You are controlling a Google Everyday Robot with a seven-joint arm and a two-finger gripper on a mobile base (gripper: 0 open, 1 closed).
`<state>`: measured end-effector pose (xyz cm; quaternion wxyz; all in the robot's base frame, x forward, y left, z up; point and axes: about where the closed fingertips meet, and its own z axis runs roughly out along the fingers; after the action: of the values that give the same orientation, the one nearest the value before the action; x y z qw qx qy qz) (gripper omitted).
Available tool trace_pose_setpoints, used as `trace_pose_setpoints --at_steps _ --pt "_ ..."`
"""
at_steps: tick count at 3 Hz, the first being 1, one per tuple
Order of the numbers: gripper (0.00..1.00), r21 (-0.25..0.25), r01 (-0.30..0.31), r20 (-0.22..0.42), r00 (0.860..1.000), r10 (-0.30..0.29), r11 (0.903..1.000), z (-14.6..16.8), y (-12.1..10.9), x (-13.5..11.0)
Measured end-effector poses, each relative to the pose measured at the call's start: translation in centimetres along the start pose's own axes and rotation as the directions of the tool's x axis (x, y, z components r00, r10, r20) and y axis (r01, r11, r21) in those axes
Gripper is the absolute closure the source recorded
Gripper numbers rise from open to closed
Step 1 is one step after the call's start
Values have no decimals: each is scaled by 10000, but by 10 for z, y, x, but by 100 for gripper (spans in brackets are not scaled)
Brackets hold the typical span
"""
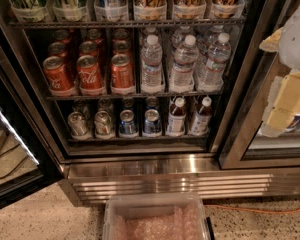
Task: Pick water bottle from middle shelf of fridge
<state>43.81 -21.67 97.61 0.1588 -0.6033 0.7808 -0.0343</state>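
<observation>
Camera view: the fridge stands with its door open in front of me. My gripper hangs at the right edge, outside the cabinet, against the neighbouring glass door. It is fully open, and I see no bottle in it. To its left and slightly higher, well apart, the water bottle stands upright on the middle shelf. It is the nearest of three front bottles, with red cola cans farther left. I judge access is ready; reach, grasp and lift-out all remain.
</observation>
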Motion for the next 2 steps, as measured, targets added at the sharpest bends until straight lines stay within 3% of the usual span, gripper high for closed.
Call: trace_pose_setpoints --at_steps 2 --pt "0 86 -31 190 9998 29 10000 1 0 0"
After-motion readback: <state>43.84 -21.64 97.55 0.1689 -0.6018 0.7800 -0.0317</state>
